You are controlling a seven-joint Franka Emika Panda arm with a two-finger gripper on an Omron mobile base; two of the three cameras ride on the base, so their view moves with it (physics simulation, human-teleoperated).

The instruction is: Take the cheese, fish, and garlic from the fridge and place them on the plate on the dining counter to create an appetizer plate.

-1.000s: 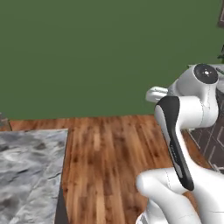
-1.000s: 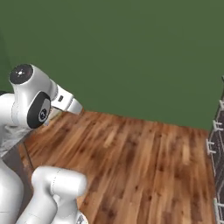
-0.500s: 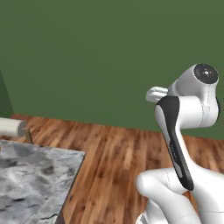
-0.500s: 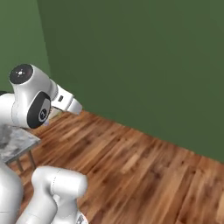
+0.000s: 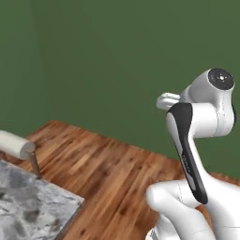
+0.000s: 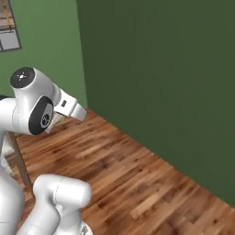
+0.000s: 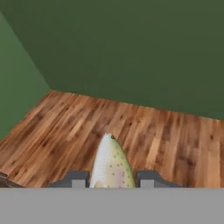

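Note:
In the hand view my gripper is shut on the fish, a slender yellowish-tan speckled body that sticks out forward between the two dark fingertips. It hangs over wooden floor, facing a green wall corner. A corner of the marble dining counter lies at the lower left of the left base view. The cheese, garlic, fridge and plate are out of view.
A pale cushioned stool top on a thin leg stands beside the counter corner. Wooden floor stretches ahead to dark green walls. A framed sheet hangs on the lighter green wall at upper left.
Both base views have swung with the base: the wall corner and stool have come into sight and the dark cabinets at right have gone. The arm's pose is unchanged.

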